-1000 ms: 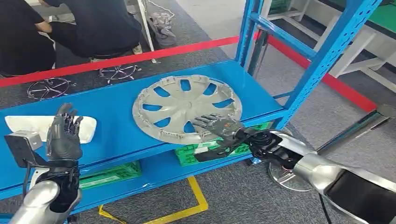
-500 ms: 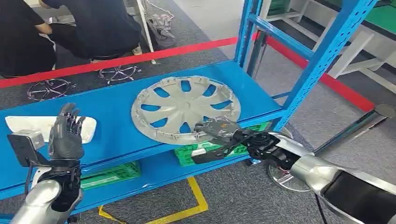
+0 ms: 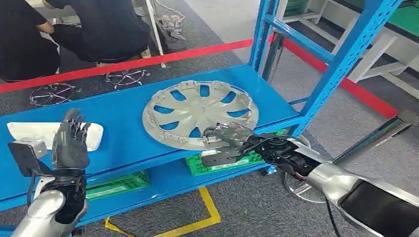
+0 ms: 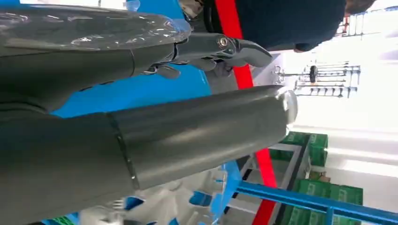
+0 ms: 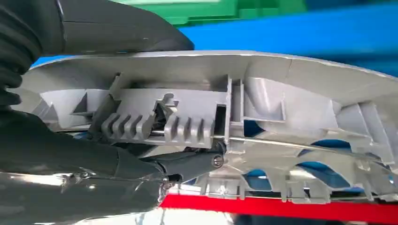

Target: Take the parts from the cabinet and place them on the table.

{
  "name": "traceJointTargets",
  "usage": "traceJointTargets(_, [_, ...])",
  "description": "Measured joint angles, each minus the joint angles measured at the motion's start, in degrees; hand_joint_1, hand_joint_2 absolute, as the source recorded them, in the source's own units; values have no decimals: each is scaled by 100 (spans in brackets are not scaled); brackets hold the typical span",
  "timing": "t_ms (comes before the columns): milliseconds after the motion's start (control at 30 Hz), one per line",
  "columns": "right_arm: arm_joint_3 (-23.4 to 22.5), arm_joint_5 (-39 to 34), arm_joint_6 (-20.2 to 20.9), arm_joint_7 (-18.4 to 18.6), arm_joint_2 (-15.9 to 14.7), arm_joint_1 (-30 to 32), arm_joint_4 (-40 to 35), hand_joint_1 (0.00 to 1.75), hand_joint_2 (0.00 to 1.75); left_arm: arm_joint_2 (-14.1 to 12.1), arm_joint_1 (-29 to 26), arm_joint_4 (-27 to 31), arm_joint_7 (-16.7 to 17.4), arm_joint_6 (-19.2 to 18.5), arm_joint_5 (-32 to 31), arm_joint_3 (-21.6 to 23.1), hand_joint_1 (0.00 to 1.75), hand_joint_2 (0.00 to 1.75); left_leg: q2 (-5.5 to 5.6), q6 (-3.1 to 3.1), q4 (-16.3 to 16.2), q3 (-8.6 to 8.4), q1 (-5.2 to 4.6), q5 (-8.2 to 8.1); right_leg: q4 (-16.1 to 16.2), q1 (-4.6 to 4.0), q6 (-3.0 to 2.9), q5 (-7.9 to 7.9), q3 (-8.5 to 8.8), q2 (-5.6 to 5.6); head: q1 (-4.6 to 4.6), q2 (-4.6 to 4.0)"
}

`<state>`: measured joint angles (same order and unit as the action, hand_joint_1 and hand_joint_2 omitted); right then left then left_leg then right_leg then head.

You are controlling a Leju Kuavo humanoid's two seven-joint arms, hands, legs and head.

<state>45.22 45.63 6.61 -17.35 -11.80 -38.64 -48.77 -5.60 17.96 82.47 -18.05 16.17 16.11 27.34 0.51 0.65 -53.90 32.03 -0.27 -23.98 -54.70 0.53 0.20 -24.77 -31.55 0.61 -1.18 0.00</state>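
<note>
Grey carpeted workshop floor (image 3: 237,207), crossed by a red tape line (image 3: 148,61) and marked with a yellow outline (image 3: 210,212) below the rack.

Blue metal cabinet (image 3: 118,123): open shelving with blue uprights at the right end; top shelf carries the parts.

Item, far left: left hand (image 3: 69,143), raised upright over the front edge of the shelf, fingers together and pointing up, holding nothing. The left wrist view shows its fingers (image 4: 225,47) extended and apart from the thumb, with nothing between them.

Item, left: white flat part (image 3: 44,133), lying on the shelf just behind the left hand, partly hidden by it.

Item, lower left: green crate (image 3: 116,183) on the lower shelf.

Item, centre: grey wheel cover (image 3: 197,111), round with spoke cut-outs, on the top shelf, its near edge overhanging the shelf front. Seen from above in the right wrist view (image 5: 263,98), the ribbed back and clips are visible.

Item, centre right: right hand (image 3: 228,137), at the near rim of the wheel cover, thumb on one face and fingers on the other, gripping the rim.

Item, below the right hand: second green crate (image 3: 197,165) on the lower shelf.

Background, upper left: two people in dark clothes (image 3: 74,29) beyond the tape, with chrome chair bases (image 3: 52,93) on the floor.
</note>
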Motion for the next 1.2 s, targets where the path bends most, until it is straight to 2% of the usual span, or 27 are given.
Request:
traceJointTargets(133, [-295, -570, 295, 164, 0, -34, -313, 175, 175, 0, -20, -2, -2, 0, -26, -11, 0, 0, 0, 0, -3, 0, 0, 0, 0, 0, 0, 0, 0, -1, 2, 0])
traceJointTargets(267, [-562, -1091, 266, 284, 0, -34, -625, 175, 175, 0, -64, -2, 0, 17, -50, -57, 0, 0, 0, 0, -3, 0, 1, 0, 0, 0, 0, 0, 0, 0, 0, 0])
traceJointTargets(367, [-846, -1847, 130, 411, -2, -32, -979, 175, 175, 0, -99, 0, 7, 74, -72, -87, 0, 0, 0, 1, -5, 2, 1, 0, -1, 0, 0, 1, -1, 0, 2, 0])
traceJointTargets(500, [-1307, -2793, -429, 866, 0, 67, -1911, 175, 175, 7, -180, 9, 136, 175, -157, -92, 0, 0, 2, 1, -6, 6, 1, -1, -1, 0, 1, 0, -4, -3, 2, 0])
traceJointTargets(633, [-1661, -3075, -667, 1058, -2, 204, -2709, 175, 175, 39, -185, 9, 155, 166, -177, -92, 0, 0, 1, 1, -6, 9, 1, -3, 0, 1, 1, 0, -10, 2, -7, 0])
traceJointTargets(800, [-1965, -3157, -735, 999, -2, 381, -3383, 175, 175, 79, -180, 9, 153, 138, -181, -92, 0, 0, -1, 2, -6, 14, 4, -3, 1, 2, 1, 0, -18, 4, 4, 0])
traceJointTargets(833, [-2013, -3188, -788, 953, -2, 412, -3478, 175, 175, 85, -179, 9, 144, 138, -188, -92, 0, 175, -1, 2, -6, 14, 5, -3, 1, 2, 1, 0, -18, 3, 2, 0])
traceJointTargets(933, [-2118, -3306, -1006, 759, 2, 519, -3832, 175, 175, 116, -164, 7, 98, 194, -264, -90, 0, 175, 0, 2, -5, 16, 5, -3, 1, 1, 1, 0, -18, 1, 7, 0])
traceJointTargets(1067, [-2166, -3310, -1107, 728, 24, 576, -4253, 175, 175, 164, -126, 2, 30, 254, -354, -90, 0, 175, -1, 1, -4, 17, 5, -3, 0, 0, 1, -1, -18, 4, 7, 0])
traceJointTargets(1200, [-2111, -3346, -1187, 715, 59, 650, -4588, 175, 175, 216, -117, 2, -206, 306, -560, -85, 0, 175, -1, 2, -4, 18, 4, -3, 1, 0, 1, 0, -19, 6, -2, 0])
